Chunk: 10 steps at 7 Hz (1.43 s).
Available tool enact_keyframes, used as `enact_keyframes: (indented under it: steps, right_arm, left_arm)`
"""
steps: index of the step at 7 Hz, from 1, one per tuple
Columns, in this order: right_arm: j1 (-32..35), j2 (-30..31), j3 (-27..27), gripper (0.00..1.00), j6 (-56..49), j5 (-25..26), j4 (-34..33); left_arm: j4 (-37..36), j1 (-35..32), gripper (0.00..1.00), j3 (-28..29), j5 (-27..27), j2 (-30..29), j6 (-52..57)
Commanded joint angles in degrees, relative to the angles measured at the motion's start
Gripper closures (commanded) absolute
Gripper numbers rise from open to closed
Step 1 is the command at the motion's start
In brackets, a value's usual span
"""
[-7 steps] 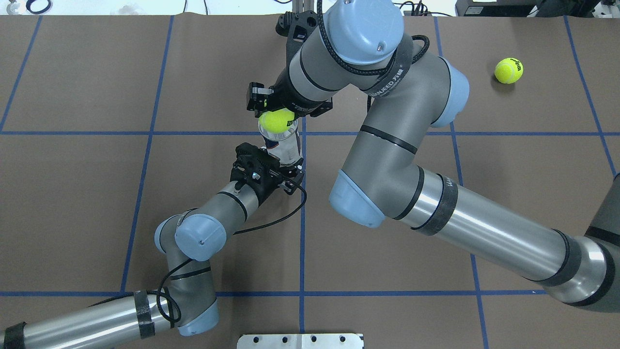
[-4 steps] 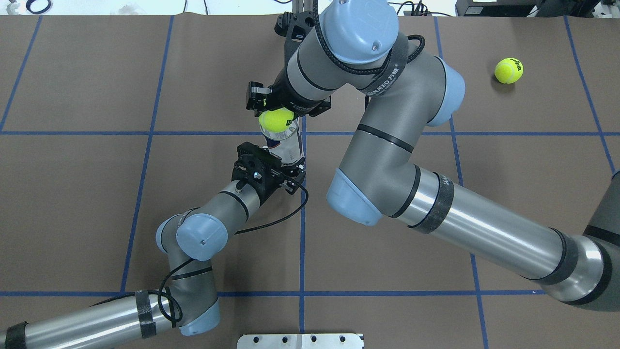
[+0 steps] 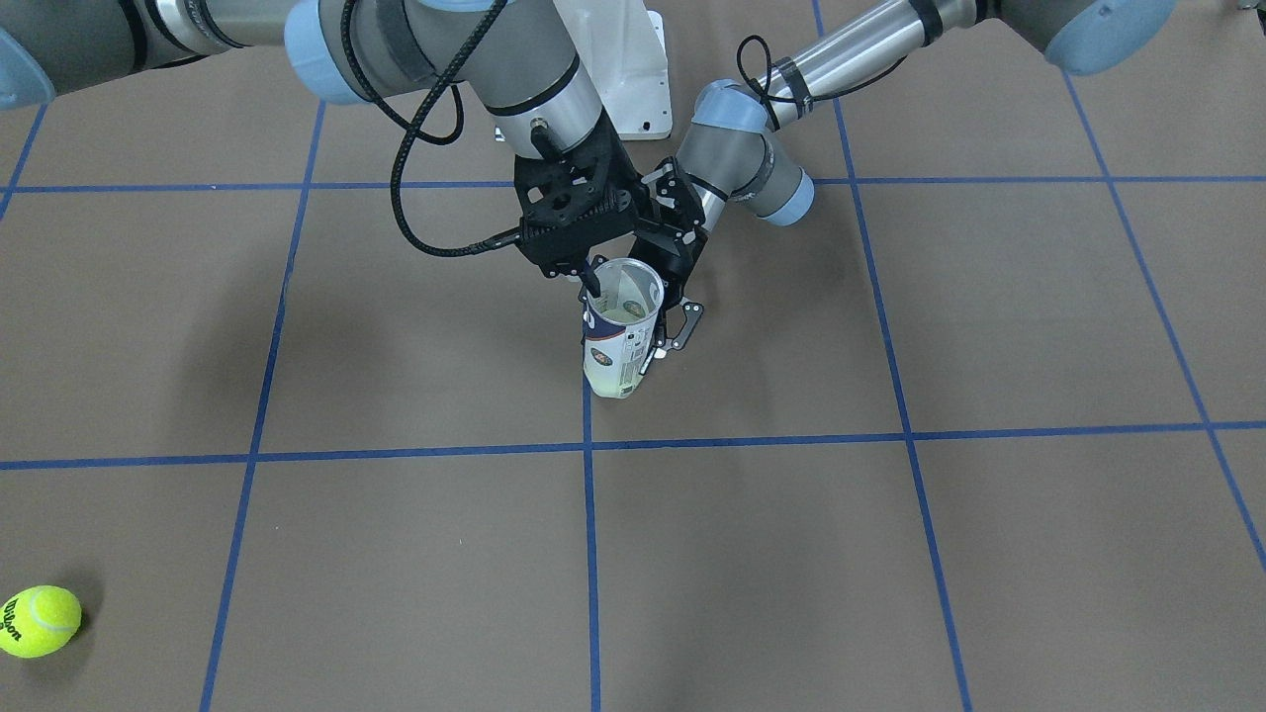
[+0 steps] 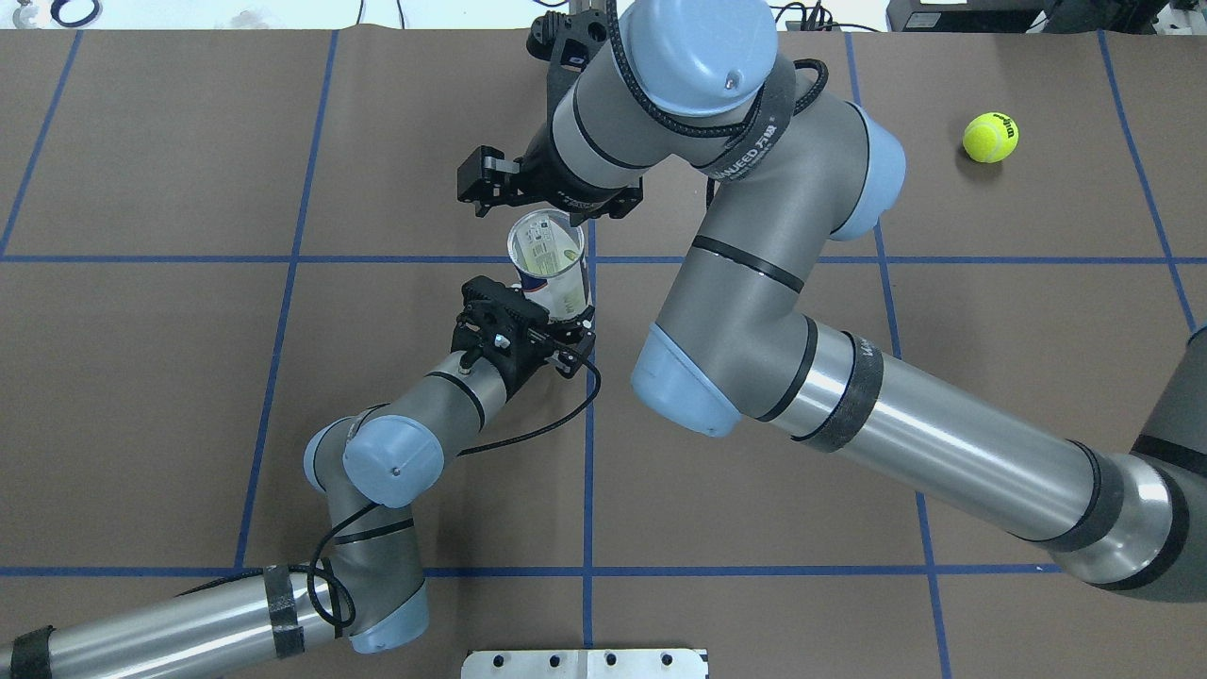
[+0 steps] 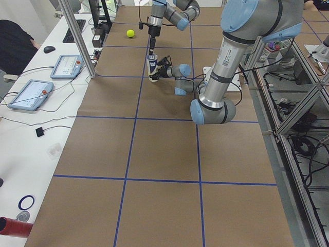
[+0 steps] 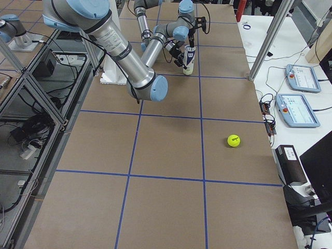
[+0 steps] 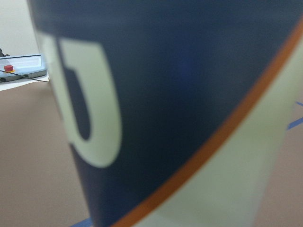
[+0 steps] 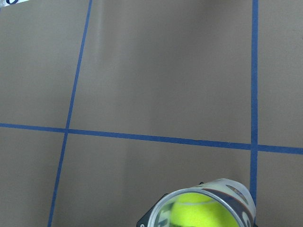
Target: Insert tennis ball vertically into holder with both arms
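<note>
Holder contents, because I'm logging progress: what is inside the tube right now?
One yellow-green tennis ball lies inside the holder, seen through its open mouth in the right wrist view. Anything beneath that ball is hidden by the ball and the label.

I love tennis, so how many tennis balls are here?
2. One tennis ball sits inside the upright holder; a loose ball lies on the table far away. More could hide beneath the first.
</note>
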<state>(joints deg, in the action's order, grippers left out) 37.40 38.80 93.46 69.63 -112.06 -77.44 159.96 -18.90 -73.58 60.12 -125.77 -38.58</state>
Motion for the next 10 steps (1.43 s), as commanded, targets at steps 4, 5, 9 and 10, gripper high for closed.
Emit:
enact_keyframes:
  steps: [4, 5, 9, 10]
  right_arm:
    - [16.2, 5.1, -0.6, 0.01, -15.7, -9.3, -4.8]
    - [20.9, 5.8, -2.8, 0.01, -26.2, -9.5, -8.6]
    - [31.8, 13.9, -23.3, 0.01, -47.4, -12.1, 10.1]
    - [33.3, 15.2, -30.8, 0.01, -52.2, -12.0, 18.4]
  left_arm:
    - [-0.1, -0.1, 0.20, -0.2, 0.0, 0.0, 0.4]
    - [-0.1, -0.1, 0.20, -0.2, 0.0, 0.0, 0.4]
    - [-0.1, -0.4, 0.20, -0.4, 0.0, -0.1, 0.4]
    - [-0.1, -0.5, 0.20, -0.4, 0.0, -0.1, 0.4]
